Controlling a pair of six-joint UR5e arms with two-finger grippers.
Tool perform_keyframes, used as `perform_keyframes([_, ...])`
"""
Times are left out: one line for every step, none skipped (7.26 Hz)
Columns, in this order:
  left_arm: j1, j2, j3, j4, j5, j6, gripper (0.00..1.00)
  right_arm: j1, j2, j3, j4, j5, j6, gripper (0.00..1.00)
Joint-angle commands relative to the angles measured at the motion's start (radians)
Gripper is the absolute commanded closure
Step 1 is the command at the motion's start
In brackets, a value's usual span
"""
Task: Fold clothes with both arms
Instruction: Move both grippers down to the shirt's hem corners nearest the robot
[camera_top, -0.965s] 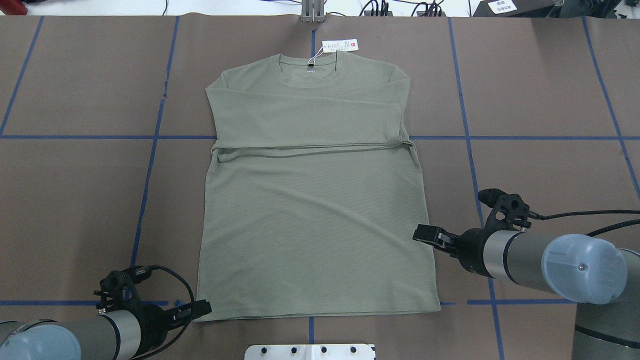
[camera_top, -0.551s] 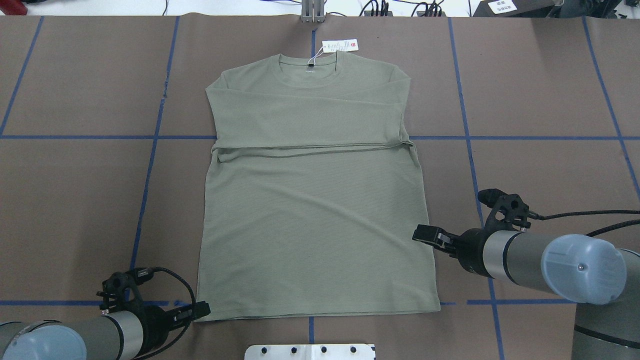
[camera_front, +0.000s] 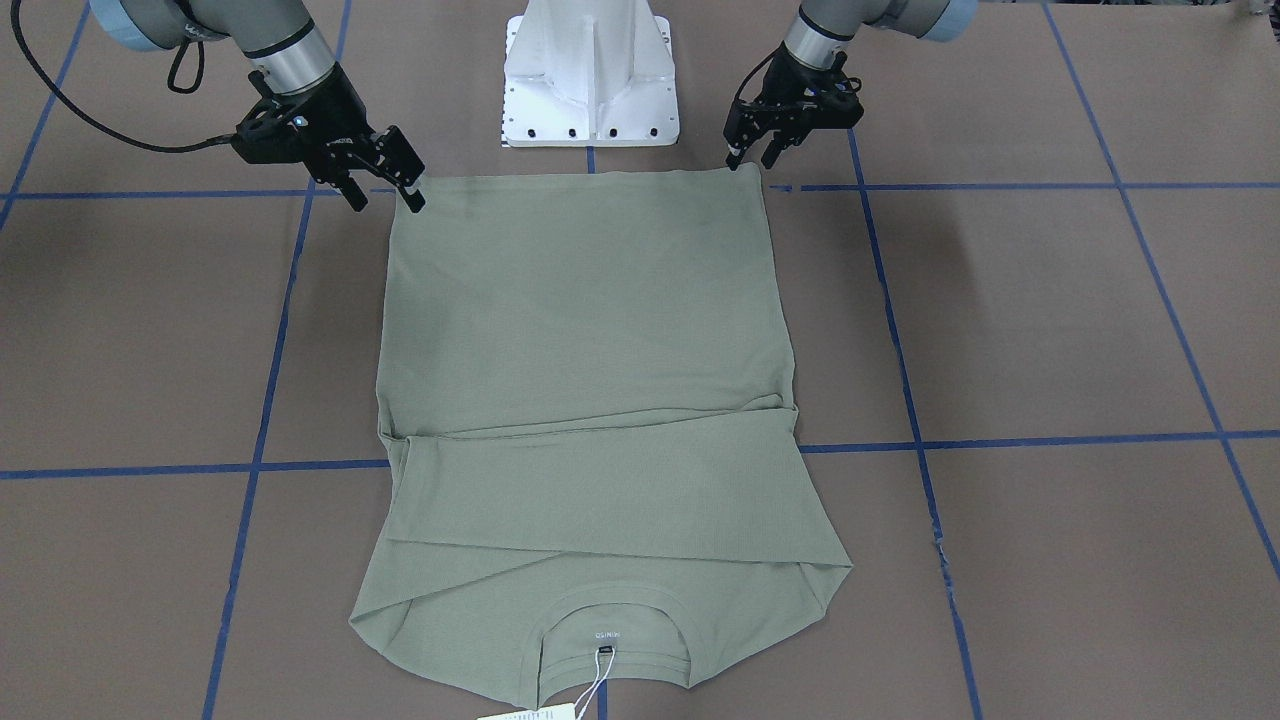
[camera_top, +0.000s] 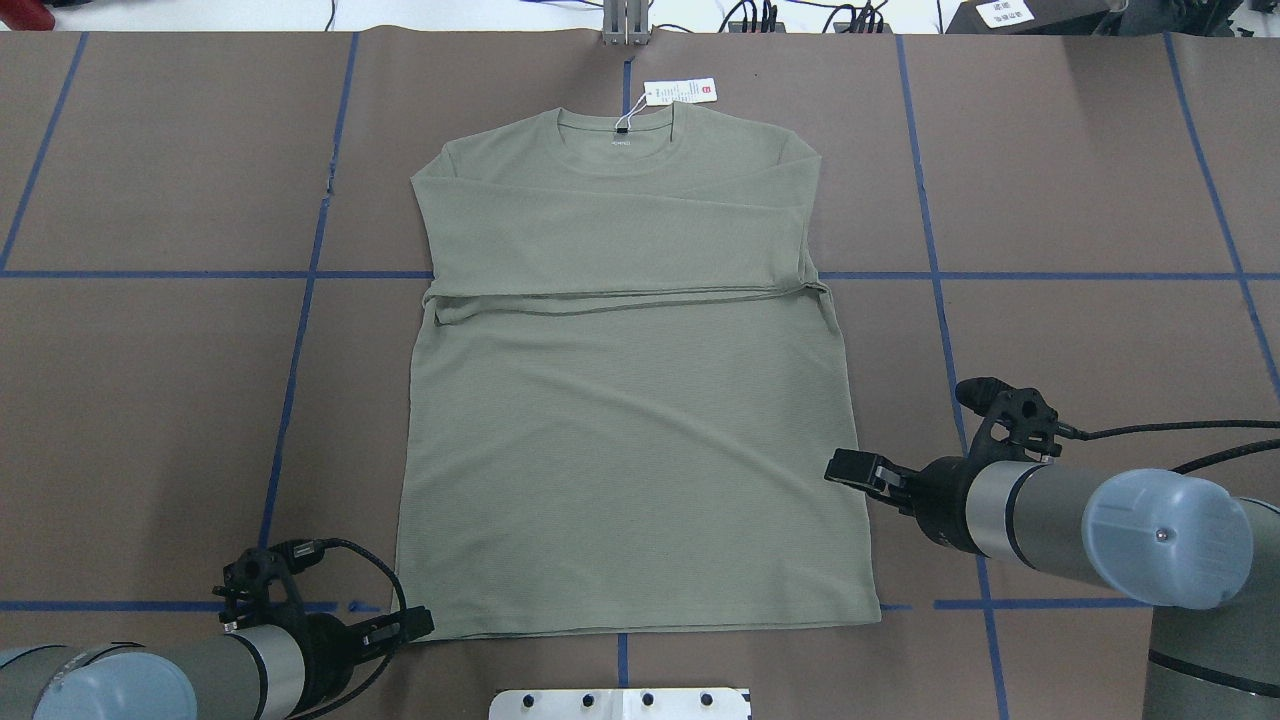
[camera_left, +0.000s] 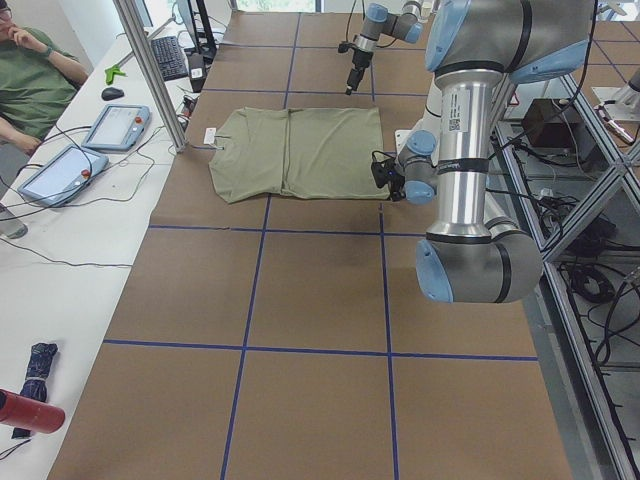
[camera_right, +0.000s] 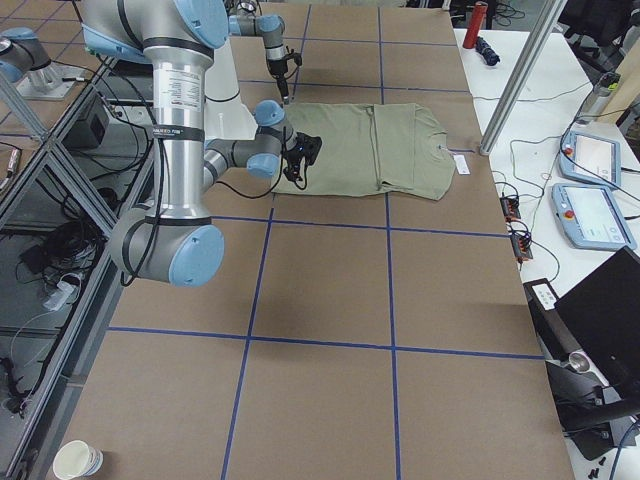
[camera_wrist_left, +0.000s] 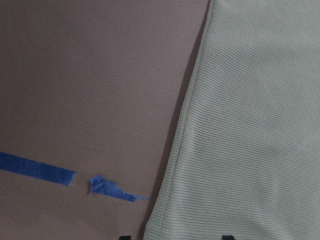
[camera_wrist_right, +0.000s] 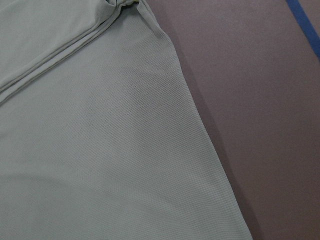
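**Both Grippers Open at the Hem**

The left gripper (camera_front: 752, 158), fingers apart, sat at a hem corner of the one shirt (camera_top: 630, 450). The shirt lay flat mid-bench (camera_top: 150, 400), its single tag (camera_top: 680, 91) toward the far edge. The right gripper (camera_front: 386, 198), the second of two, also hung open. Pinching one layer only would likely skew the fold.

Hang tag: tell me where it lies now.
In the overhead view the hang tag lies on the table just past the collar of the shirt, at the far edge, slightly right of centre.

Matt knit shirt (camera_top: 630, 420), matt tbl cover (camera_top: 150, 400)
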Motion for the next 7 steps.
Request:
perform_keyframes([-0.001,-0.005,0.013,0.001,-0.001,0.001,0.32,0.000,0.000,0.000,0.000,0.000,0.000,0.00])
perform_keyframes([-0.001,-0.006,0.015,0.001,-0.001,0.001,0.38,0.000,0.000,0.000,0.000,0.000,0.000,0.00])
perform_keyframes([-0.001,-0.014,0.015,0.001,-0.001,0.001,0.51,0.000,0.002,0.000,0.000,0.000,0.000,0.00])
perform_keyframes([-0.001,-0.012,0.015,0.001,-0.002,0.001,0.57,0.000,0.002,0.000,0.000,0.000,0.000,0.00])
perform_keyframes([-0.001,-0.012,0.015,0.001,-0.001,0.001,0.71,0.000,0.002,0.000,0.000,0.000,0.000,0.00])
perform_keyframes([-0.001,-0.012,0.015,0.001,-0.001,0.001,0.80,0.000,0.002,0.002,0.000,0.000,0.000,0.00])
perform_keyframes([-0.001,-0.012,0.013,0.001,-0.001,0.001,0.94,0.000,0.000,0.002,0.000,0.000,0.000,0.00])
